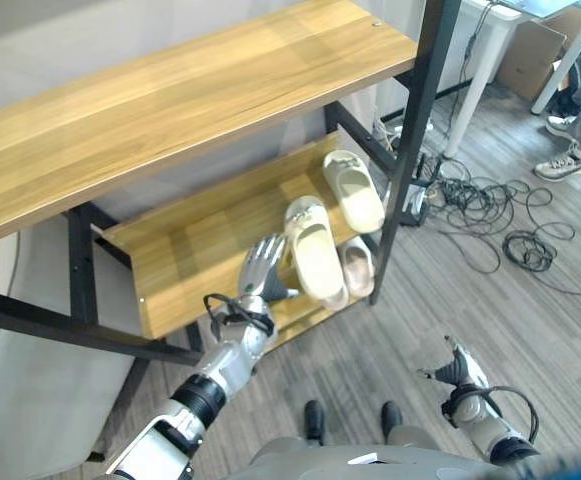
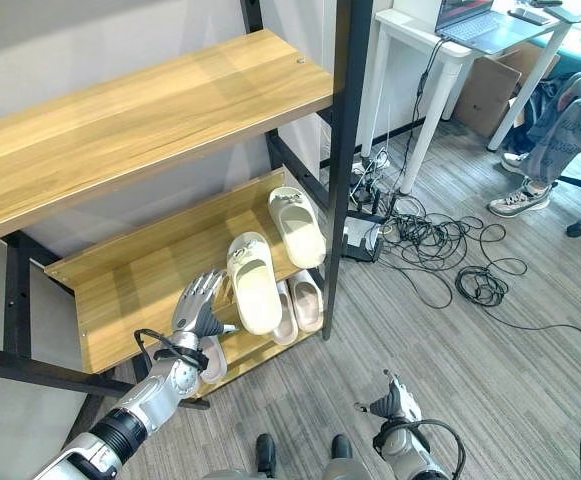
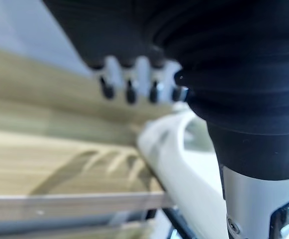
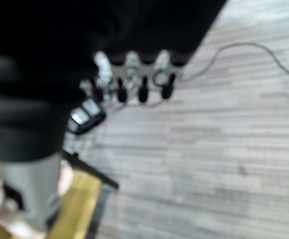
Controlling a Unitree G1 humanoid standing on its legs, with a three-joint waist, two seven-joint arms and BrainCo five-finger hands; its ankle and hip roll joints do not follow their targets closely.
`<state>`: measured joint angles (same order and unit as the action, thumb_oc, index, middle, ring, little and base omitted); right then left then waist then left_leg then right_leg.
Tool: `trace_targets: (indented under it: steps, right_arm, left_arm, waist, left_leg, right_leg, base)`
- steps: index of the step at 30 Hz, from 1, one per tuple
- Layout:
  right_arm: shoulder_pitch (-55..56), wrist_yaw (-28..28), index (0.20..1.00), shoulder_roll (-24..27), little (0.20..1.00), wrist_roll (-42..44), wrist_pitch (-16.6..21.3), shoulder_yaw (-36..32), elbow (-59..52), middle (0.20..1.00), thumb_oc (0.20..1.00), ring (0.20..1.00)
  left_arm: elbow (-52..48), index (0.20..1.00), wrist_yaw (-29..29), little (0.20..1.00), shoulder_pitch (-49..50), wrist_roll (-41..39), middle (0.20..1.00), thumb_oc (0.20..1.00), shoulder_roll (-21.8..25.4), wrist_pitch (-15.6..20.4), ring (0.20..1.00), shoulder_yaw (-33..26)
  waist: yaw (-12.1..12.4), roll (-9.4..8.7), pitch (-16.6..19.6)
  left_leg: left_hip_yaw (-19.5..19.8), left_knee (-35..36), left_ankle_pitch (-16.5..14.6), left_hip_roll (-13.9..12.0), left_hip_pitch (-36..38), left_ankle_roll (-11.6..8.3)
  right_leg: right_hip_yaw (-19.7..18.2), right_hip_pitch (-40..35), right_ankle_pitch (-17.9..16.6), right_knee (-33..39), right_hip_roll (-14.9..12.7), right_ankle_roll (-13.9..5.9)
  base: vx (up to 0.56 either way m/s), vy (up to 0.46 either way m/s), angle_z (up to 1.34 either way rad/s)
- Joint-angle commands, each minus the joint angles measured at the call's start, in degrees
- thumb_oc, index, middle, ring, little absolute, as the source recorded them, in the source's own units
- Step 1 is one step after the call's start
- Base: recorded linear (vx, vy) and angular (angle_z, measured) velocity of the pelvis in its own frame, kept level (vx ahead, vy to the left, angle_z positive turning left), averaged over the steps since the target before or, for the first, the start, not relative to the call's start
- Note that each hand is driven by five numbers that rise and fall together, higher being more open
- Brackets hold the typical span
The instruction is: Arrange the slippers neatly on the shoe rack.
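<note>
My left hand lay open against the near slipper on the rack; light, bendy foam, I judged, best pinched at its side wall.

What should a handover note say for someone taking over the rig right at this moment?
Left hand: open, fingers straight, at the side of the nearer cream slipper on the middle shelf; contact cannot be confirmed.
Right hand: open, idle, low over the floor.
Second cream slipper lies further back on the same shelf; the two are not parallel.
Pinkish slippers lie on the bottom shelf below.
Done: cream slippers are on the rack.
Left: line up the nearer cream slipper beside its mate.
</note>
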<state>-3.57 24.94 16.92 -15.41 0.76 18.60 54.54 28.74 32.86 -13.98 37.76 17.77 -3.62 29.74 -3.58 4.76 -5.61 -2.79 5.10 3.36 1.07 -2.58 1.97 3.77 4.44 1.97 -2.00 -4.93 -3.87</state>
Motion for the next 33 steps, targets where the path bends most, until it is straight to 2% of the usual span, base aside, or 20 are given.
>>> trace_targets:
  steps: [1, 18, 33]
  right_arm:
    - [-1.1, 1.5, 1.0, 0.9, 1.0, -0.1, 0.9, 1.4, 0.2, 1.0, 1.0, 1.0]
    - [-2.7, 2.5, 1.0, 0.5, 1.0, 0.6, 1.0, 2.7, 0.8, 1.0, 1.0, 1.0]
    - [-4.3, 2.7, 1.0, 0.0, 1.0, 2.4, 0.7, 3.7, 2.2, 1.0, 1.0, 1.0]
  left_arm:
    - [3.1, 1.0, 2.4, 1.0, -3.7, 2.1, 1.0, 1.0, -1.5, 0.2, 1.0, -0.4]
    - [5.0, 1.0, 4.8, 1.0, -6.6, 0.9, 1.0, 1.0, -3.3, -0.7, 1.0, 0.6]
    - [6.8, 1.0, 5.5, 1.0, -7.8, -4.5, 1.0, 1.0, -6.0, 0.2, 1.0, 1.1]
  waist:
    - [0.7, -0.93, -0.9]
    - [0.7, -1.32, -2.1]
    - [0.8, -1.03, -3.0]
  left_leg:
    - [4.9, -0.3, -4.4, 1.5, -0.4, -0.95]
    - [4.7, -0.4, -4.0, 1.7, -1.9, -0.88]
    - [4.7, -0.4, -3.4, 1.8, -3.0, -1.08]
  right_leg:
    - [-2.2, 2.4, 1.7, -4.8, -0.5, -3.87]
    - [-2.7, 4.2, 1.4, -5.5, -0.6, -3.73]
    - [-2.9, 5.9, 1.3, -6.4, -0.5, -3.44]
  base:
    - [0.0, 0.0, 0.0]
    - [0.0, 0.0, 0.0]
    - [0.0, 0.0, 0.0]
